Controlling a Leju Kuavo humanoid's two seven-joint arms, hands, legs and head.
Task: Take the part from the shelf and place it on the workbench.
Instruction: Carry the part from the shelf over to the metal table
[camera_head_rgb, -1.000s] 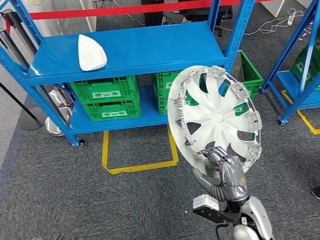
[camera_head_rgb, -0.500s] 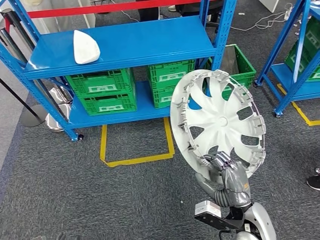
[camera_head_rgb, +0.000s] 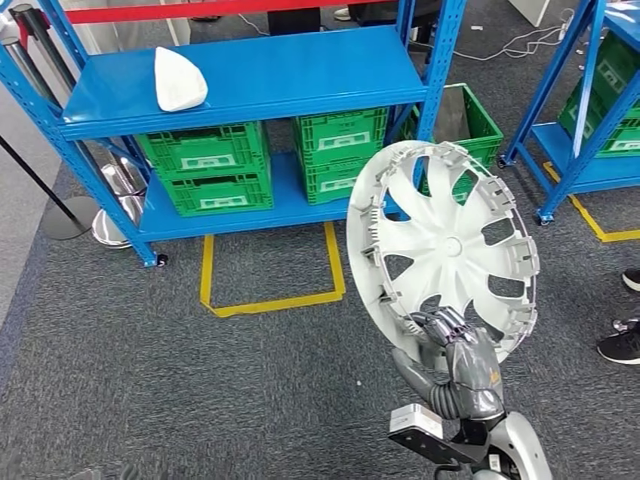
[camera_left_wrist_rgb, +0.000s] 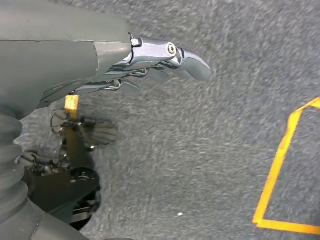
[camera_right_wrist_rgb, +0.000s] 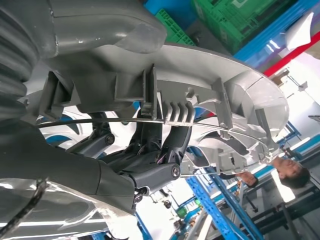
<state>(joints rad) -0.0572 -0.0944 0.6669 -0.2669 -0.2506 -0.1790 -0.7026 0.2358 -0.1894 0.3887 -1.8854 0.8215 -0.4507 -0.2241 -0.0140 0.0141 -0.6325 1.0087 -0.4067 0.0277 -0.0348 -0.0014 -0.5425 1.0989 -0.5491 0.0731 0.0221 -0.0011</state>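
Observation:
The part is a round silver-white wheel cover (camera_head_rgb: 445, 248) with spokes and rim clips, held upright above the grey carpet at the right of the head view. My right hand (camera_head_rgb: 462, 360) grips its lower rim from below. In the right wrist view the dark fingers (camera_right_wrist_rgb: 177, 135) hook over the cover's rim (camera_right_wrist_rgb: 211, 90). My left hand (camera_left_wrist_rgb: 143, 65) hangs over the carpet with fingers stretched out and nothing in them.
A blue shelf rack (camera_head_rgb: 249, 85) stands ahead with a white part (camera_head_rgb: 178, 80) on its upper board and green crates (camera_head_rgb: 215, 165) below. A yellow floor square (camera_head_rgb: 268, 270) lies before it. A second blue rack (camera_head_rgb: 589, 110) and a person's shoes (camera_head_rgb: 623, 340) are at right.
The whole view has shifted as the camera moved: the rack sits slightly higher and further left. The wheel cover stays in my right hand, now a little lower right in the picture.

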